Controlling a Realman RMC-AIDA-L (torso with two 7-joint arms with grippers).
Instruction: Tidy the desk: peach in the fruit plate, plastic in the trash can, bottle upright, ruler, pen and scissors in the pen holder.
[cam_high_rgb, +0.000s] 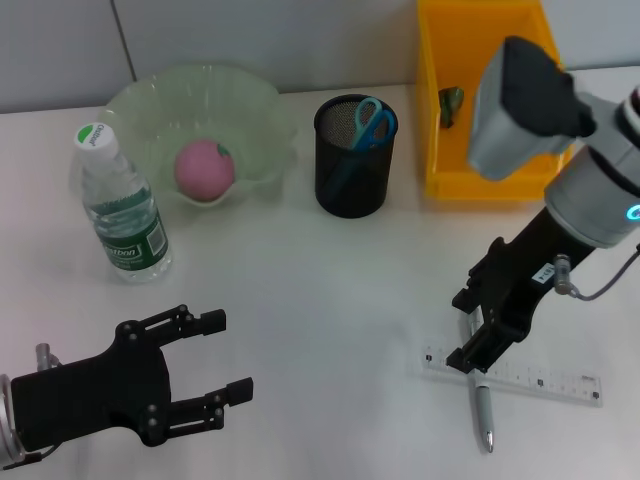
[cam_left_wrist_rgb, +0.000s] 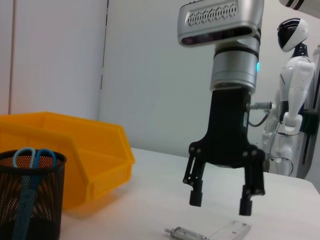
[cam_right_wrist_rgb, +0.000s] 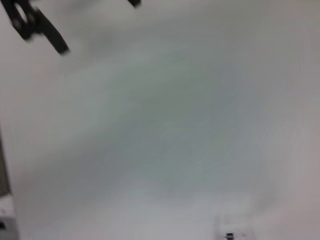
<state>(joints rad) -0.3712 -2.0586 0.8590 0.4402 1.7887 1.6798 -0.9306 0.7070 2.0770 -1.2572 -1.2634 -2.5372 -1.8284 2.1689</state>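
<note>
The desk (cam_high_rgb: 320, 290) is a plain white top against a pale wall, and most of the tidying looks done. The peach (cam_high_rgb: 204, 168) sits in the fruit plate (cam_high_rgb: 262, 105), the bottle (cam_high_rgb: 118, 205) stands upright just beside it, the scissors (cam_high_rgb: 372, 122) are handles-up in the pen holder (cam_high_rgb: 353, 172), and a dark scrap lies in the trash can (cam_high_rgb: 440, 150). What remains is at my near right: the ruler (cam_high_rgb: 540, 380) lies flat, with the pen (cam_high_rgb: 482, 405) lying across one end of it.

My right gripper (cam_high_rgb: 478, 345) hangs directly over that crossing, jaws spread wide and empty, tips well above the desk; the left wrist camera shows a clear gap beneath them. My left gripper (cam_high_rgb: 212, 360) hovers above the desk at the near left, also spread open, holding nothing.

I judge the step in hand is picking up the pen. To do it well I want the fingers straddling the barrel across its width, not along it, and closing on the part clear of the ruler so I don't pinch both together. The descent should be slow: the pen is thin, round and likely to roll or skid off the slick plastic if one finger touches first. I cannot tell from the right wrist camera how well I am centred.
</note>
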